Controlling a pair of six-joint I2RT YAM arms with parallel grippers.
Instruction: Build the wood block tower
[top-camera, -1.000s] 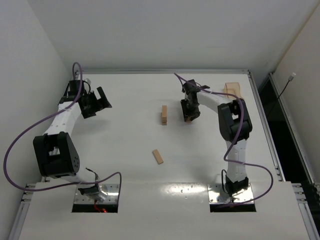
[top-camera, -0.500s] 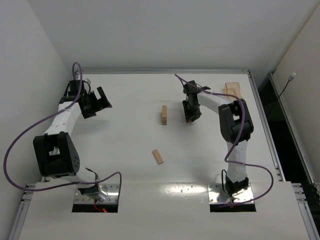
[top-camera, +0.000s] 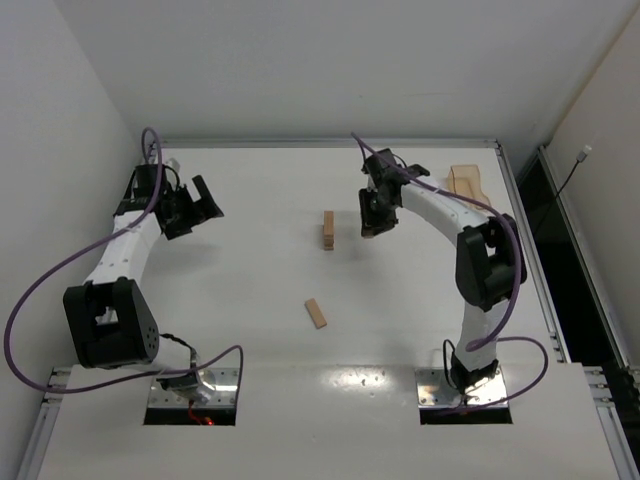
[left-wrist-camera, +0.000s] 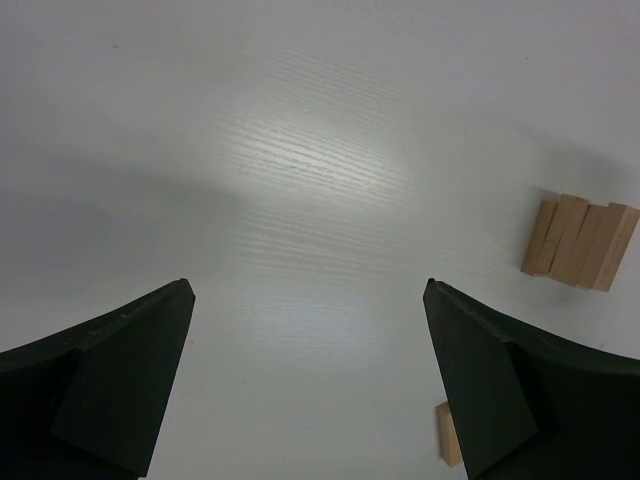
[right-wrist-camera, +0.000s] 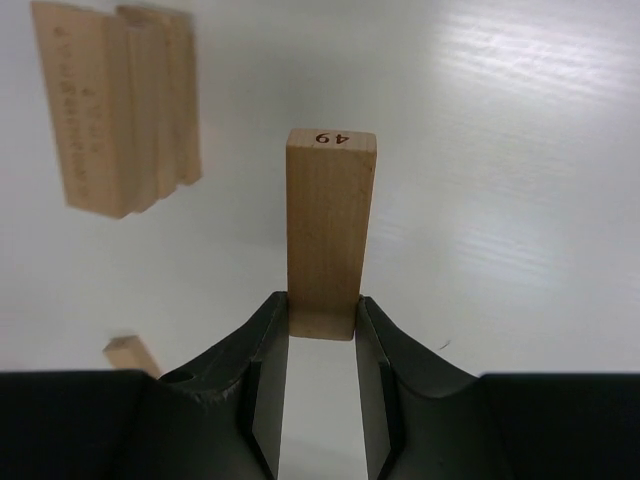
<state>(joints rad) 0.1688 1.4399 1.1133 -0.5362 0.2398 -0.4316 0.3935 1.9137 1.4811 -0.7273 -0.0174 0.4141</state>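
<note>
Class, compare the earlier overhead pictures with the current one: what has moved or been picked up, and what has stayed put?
The right gripper, shut on a light tan wooden plank, has raised it and drawn slightly toward the small stacked plank tower, its elbow swinging outward. The tower, the loose plank lying nearer the bases and the open left gripper stayed where they were.

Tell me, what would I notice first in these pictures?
The right gripper is pinching a wood block marked 49, just right of the little tower in the middle of the table. One loose block lies alone nearer the front edge. The left gripper hangs open and empty at the far left.
</note>
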